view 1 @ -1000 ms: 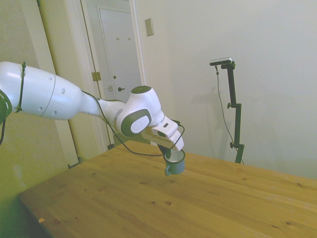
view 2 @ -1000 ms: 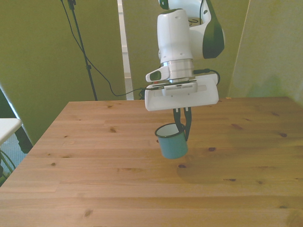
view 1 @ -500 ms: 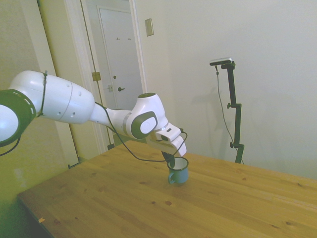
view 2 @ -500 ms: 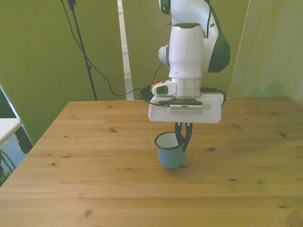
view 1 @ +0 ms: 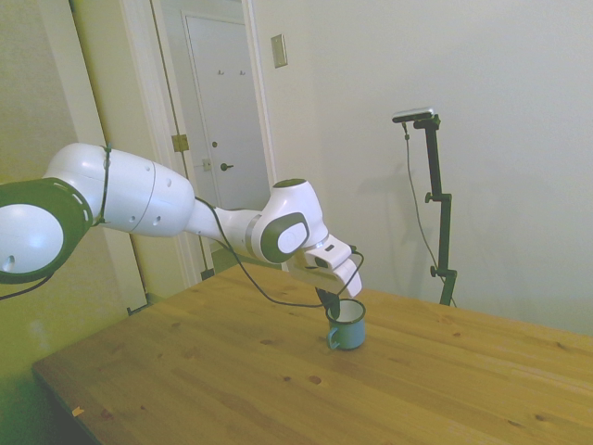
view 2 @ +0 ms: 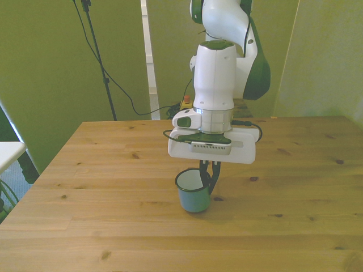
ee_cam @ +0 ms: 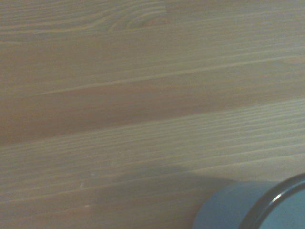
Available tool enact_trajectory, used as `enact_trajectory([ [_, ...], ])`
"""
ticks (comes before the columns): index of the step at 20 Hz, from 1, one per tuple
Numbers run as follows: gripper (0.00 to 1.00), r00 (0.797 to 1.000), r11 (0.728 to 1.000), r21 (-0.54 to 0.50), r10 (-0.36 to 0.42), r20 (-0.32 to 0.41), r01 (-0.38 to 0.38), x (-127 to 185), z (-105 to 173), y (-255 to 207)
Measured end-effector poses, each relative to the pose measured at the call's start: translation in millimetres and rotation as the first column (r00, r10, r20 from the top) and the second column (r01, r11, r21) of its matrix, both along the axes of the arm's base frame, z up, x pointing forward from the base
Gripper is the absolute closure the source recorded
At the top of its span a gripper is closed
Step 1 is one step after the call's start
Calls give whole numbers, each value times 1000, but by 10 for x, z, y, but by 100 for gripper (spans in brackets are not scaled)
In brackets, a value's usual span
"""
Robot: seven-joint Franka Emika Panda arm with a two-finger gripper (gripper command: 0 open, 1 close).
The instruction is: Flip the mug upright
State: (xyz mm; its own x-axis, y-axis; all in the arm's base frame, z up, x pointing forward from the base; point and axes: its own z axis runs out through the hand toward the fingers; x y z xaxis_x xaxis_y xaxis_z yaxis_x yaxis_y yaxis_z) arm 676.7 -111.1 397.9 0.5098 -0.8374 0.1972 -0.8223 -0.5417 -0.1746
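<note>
The small blue-teal mug stands upright on the wooden table, mouth up, its white inside showing. My gripper comes down from above and is shut on the mug's rim wall, on the side toward the front view's right. In the side view the mug sits near the table's middle with the gripper pinching its rim, and its handle faces the camera. The wrist view shows a slice of the mug, blue wall and dark rim, against the wood grain.
Bare wood surrounds the mug on all sides. The table's near corner shows in the side view. Behind the table's far edge sits a small red-topped button. A white surface pokes in at the front view's left edge.
The arm has come down and shifted toward the front view's left with the mug. The mug went from hanging tilted above the table to standing level on it.
</note>
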Motion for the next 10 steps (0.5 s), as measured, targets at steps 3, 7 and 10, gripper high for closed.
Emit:
enact_trajectory([
  [3,0,1000,1000,1,-2,-7,2,-2,-34,-13],
  [7,0,1000,1000,1,-10,-7,10,-12,-29,-73],
  [10,0,1000,1000,-1,-16,7,16,-44,34,-139],
])
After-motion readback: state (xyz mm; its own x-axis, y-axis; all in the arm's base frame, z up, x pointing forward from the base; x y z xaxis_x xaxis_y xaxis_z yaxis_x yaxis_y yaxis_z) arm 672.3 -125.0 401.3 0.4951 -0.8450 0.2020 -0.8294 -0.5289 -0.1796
